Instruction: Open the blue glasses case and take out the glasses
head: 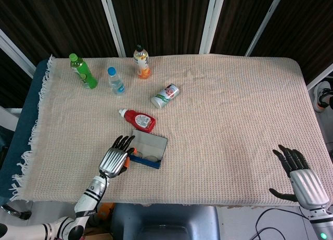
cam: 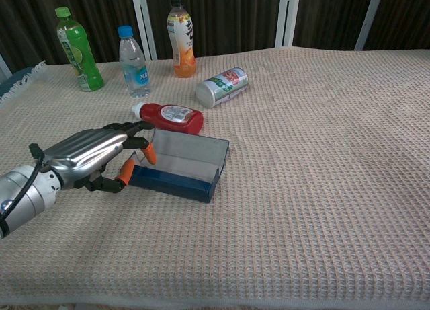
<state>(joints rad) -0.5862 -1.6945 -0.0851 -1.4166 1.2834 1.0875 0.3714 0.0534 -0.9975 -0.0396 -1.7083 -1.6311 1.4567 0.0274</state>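
Risk first: nudging the open blue glasses case point(head: 149, 149) toward the ketchup bottle point(head: 139, 120) at its 11 o'clock, glasses point(head: 148, 157) sliding inside. Left hand point(head: 115, 158) at its 9 o'clock, fingers spread, empty. Right hand point(head: 302, 181) far off at 3, splayed, idle.

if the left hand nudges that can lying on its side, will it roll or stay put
The can lies on its side, apart from the other things, so a push across its round body would probably roll it. The waffle-textured cloth may slow it somewhat. It looks like thin metal, so likely light and easy to dent if squeezed.
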